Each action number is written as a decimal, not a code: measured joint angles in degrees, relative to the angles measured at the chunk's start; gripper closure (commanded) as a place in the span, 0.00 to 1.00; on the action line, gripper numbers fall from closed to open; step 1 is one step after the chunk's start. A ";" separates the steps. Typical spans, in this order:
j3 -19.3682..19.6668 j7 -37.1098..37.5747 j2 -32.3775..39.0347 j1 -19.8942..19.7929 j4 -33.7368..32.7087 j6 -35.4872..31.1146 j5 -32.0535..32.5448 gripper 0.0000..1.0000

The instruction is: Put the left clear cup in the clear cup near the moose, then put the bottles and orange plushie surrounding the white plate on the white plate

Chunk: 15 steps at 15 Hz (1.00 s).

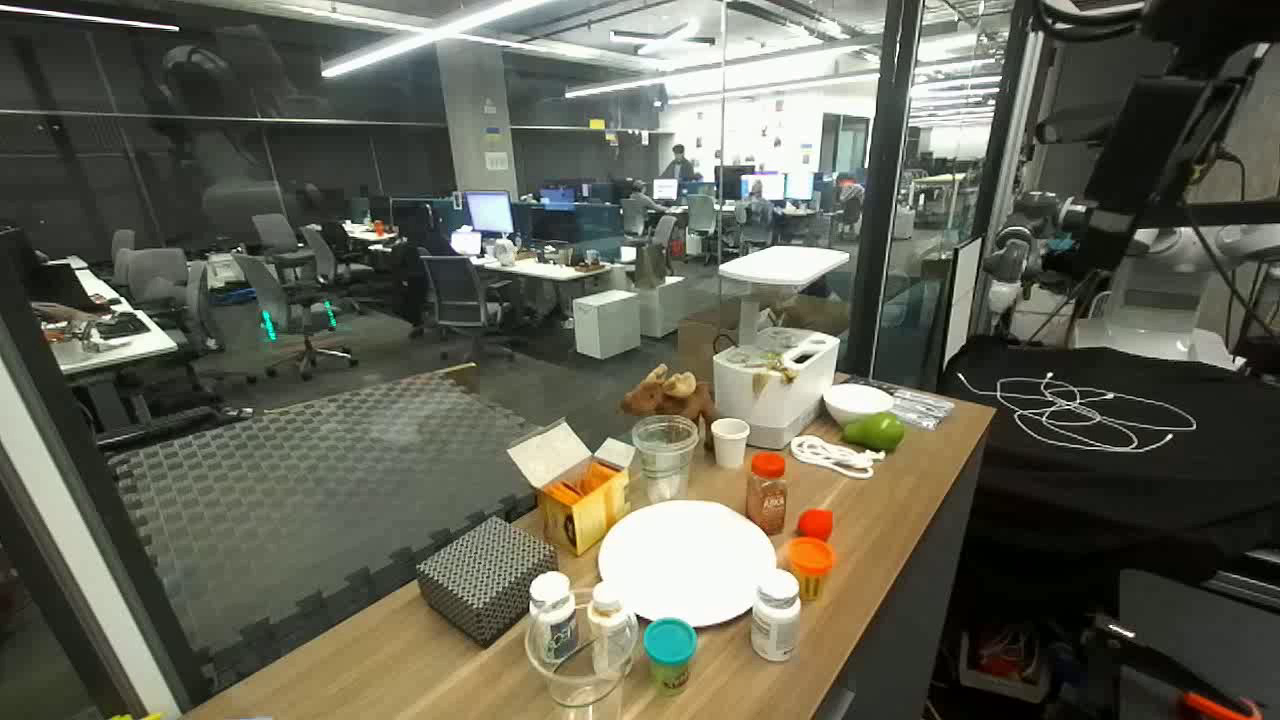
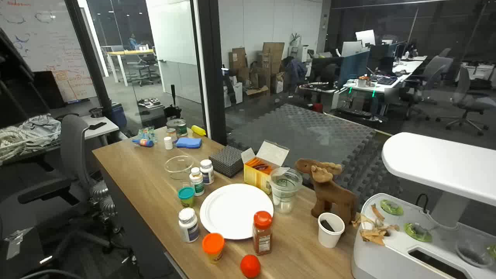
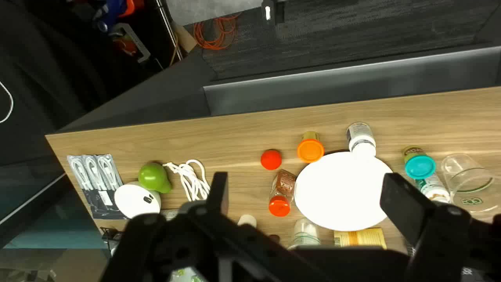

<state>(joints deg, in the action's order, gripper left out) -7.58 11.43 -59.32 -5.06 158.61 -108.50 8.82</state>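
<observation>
My gripper [image 3: 304,188] hangs high above the counter, jaws wide apart with nothing between them. The round white plate [image 1: 687,562] lies below with a bare surface. Around it stand white bottles [image 2: 188,224], a red-capped spice bottle [image 2: 262,232], an orange-lidded tub [image 2: 213,247] and a teal-lidded tub [image 1: 670,655]. A round red-orange thing, likely the orange plushie [image 2: 250,266], sits beside the spice bottle. The left clear cup [image 3: 469,184] is upright beside two white bottles. Another clear cup [image 2: 286,190] stands near the brown moose [image 2: 329,186], between plate and moose.
An open yellow box [image 1: 583,505] and a black woven box [image 1: 487,578] line the counter's far side. A white paper cup [image 2: 330,229] and a white planter [image 1: 775,390] stand past the moose. White cord [image 3: 190,178], a green pear-shaped thing [image 3: 154,177] and a bowl [image 1: 858,403] lie farther along.
</observation>
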 measured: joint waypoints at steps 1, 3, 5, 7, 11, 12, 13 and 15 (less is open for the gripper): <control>0.00 0.00 -0.04 0.00 -0.02 0.00 0.00 0.00; 0.00 0.00 -0.05 0.00 -0.04 0.00 0.00 0.00; 0.00 0.00 -0.05 0.00 -0.04 0.00 0.00 0.00; 0.00 0.00 -0.05 0.00 -0.04 0.00 0.00 0.00; 0.14 0.06 1.55 0.18 -0.03 -0.62 -0.14 0.00; 0.03 0.44 2.88 0.21 -0.08 -1.41 -0.29 0.00; -0.29 1.27 4.71 0.26 -0.20 -2.68 -0.54 0.00; -1.53 3.41 9.61 0.60 -0.52 -6.51 -1.53 0.00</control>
<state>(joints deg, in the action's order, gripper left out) -9.12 14.84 -49.71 -4.46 158.09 -115.01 7.29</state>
